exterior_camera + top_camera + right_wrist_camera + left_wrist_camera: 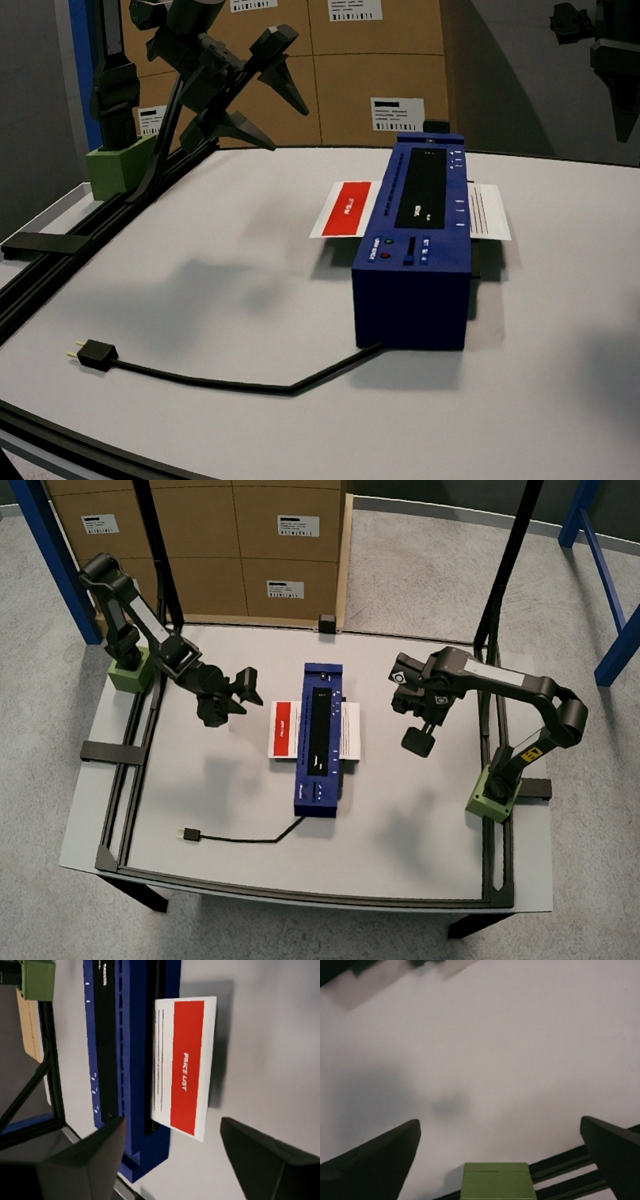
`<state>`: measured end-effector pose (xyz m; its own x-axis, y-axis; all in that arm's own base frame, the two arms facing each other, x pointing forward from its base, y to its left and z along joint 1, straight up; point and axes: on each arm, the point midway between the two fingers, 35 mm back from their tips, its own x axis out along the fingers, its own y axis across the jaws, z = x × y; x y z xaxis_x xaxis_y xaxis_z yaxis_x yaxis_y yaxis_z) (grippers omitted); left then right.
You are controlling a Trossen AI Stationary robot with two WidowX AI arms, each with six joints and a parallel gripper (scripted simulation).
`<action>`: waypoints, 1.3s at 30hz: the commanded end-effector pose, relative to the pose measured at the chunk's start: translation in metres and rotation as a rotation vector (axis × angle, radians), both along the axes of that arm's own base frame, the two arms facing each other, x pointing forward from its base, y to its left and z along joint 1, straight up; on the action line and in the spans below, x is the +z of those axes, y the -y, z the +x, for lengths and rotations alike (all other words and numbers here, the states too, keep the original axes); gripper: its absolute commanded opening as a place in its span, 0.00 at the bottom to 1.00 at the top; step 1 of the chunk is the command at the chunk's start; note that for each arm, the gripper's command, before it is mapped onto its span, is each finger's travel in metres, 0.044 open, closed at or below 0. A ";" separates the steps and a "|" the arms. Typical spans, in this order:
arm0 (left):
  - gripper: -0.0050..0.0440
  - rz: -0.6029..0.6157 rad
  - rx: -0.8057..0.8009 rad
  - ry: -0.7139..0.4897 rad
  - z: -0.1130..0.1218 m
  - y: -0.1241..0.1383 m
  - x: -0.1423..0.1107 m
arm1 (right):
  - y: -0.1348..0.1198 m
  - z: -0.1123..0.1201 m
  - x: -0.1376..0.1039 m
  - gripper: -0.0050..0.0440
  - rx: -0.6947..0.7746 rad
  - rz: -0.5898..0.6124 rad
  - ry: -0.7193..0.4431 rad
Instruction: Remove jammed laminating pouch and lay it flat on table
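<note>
The blue laminator (319,738) stands upright at the middle of the table. The jammed pouch sticks out of both of its long sides, a red PRICE LIST end (283,729) and a white end (350,730). My right gripper (242,694) is open and empty. It hovers above the table beside the red end and apart from it; in its wrist view the red end (185,1067) lies between the fingers' line of sight. My left gripper (417,740) is open and empty, pointing down above the table beyond the white end. Small keys and lamps (408,250) sit on the laminator's near end.
The black power cord (242,839) runs from the laminator's near end to a plug (190,833) near the table's front. Black rails (129,769) line the table edges. Green arm bases (491,800) stand on them. Cardboard boxes (232,546) stand behind the table.
</note>
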<state>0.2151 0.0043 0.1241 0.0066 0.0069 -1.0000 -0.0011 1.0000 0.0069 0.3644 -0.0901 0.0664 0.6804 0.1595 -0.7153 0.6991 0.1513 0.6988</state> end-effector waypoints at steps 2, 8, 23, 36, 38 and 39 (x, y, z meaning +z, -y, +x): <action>1.00 0.000 0.000 0.020 0.002 0.000 0.004 | 0.002 0.006 0.015 0.66 -0.003 -0.015 0.035; 0.00 0.050 0.088 0.103 0.066 0.006 0.010 | 0.002 0.004 0.010 0.66 0.000 -0.011 0.025; 0.00 0.079 0.229 0.263 0.162 0.033 0.006 | 0.002 0.004 0.010 0.66 0.000 -0.011 0.025; 0.00 0.081 0.386 0.420 0.254 0.073 -0.014 | 0.002 0.004 0.010 0.66 0.000 -0.011 0.025; 0.00 0.065 0.361 0.413 0.239 0.071 -0.009 | 0.002 0.004 0.010 0.66 0.000 -0.011 0.025; 0.00 0.065 0.366 0.417 0.242 0.072 -0.009 | 0.002 0.004 0.010 0.66 0.000 -0.011 0.025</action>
